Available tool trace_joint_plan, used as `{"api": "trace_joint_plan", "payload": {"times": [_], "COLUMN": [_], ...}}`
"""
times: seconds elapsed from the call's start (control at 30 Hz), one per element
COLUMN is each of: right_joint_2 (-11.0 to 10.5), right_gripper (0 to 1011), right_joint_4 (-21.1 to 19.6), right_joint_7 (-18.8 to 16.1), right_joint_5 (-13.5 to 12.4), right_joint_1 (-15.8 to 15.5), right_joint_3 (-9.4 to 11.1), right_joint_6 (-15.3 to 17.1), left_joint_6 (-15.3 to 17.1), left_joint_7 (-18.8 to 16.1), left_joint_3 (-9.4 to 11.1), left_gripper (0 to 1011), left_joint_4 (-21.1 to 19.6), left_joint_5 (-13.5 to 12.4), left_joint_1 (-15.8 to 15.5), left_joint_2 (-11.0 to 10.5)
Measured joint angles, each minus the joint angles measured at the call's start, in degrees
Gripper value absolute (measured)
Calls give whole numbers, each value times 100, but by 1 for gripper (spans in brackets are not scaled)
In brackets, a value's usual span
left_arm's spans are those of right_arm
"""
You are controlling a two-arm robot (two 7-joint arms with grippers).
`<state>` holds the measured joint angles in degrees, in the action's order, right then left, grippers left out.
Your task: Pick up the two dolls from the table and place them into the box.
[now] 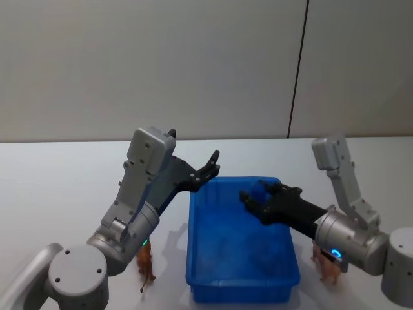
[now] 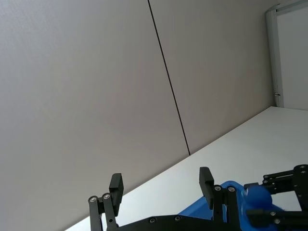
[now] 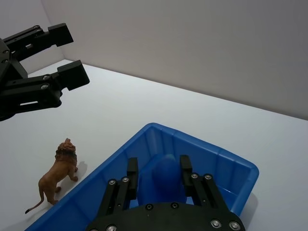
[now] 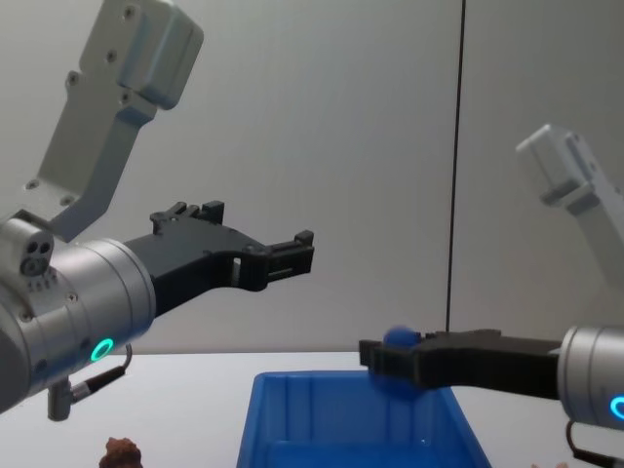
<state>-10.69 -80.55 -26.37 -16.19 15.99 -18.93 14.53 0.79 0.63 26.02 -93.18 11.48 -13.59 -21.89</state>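
Reddish-brown doll (image 1: 146, 261) and second doll (image 1: 330, 271) both stand on the bench (image 1: 64, 187), neither gripped. Right hand (image 1: 258, 196) hangs over the box (image 1: 240, 290), fingers opening to let go of a small blue rounded object (image 3: 166, 171), not a doll. Left hand (image 1: 211, 164) is raised above the box's far-left corner, fingers spread wide, empty. Reddish-brown doll: just outside the box's left wall, towards the bench's near edge, body along that wall, below the left hand, which is farther out. Second doll: by the right wall, under the right arm
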Motion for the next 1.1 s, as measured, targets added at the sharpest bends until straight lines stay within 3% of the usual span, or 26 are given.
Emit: {"api": "trace_joint_plan", "payload": {"times": [0.1,0.2,0.33,0.6,0.83,1.1], "right_joint_2": [27,54,72,38,-128,-475], "right_gripper": [559,701,766,991,1001,1001], "right_joint_4": [53,107,147,124,-66,-420], "right_joint_7": [-17,-32,-43,-24,65,202], "right_joint_5": [3,1,-24,-109,-189,-314], "right_joint_1": [24,47,67,52,-93,-421], "right_joint_3": [-22,-43,-58,-34,63,249], "right_joint_6": [2,-8,-42,-127,-146,-37], "left_joint_6": [0,0,0,0,0,0], "left_joint_7": [0,0,0,0,0,-1], "left_joint_3": [0,0,0,0,0,0], "left_gripper": [1001,1001,1001,1001,1001,1001], "left_joint_4": [0,0,0,0,0,0], "left_joint_5": [0,0,0,0,0,0], "left_joint_1": [0,0,0,0,0,0], "left_joint_2": [0,0,0,0,0,0]}}
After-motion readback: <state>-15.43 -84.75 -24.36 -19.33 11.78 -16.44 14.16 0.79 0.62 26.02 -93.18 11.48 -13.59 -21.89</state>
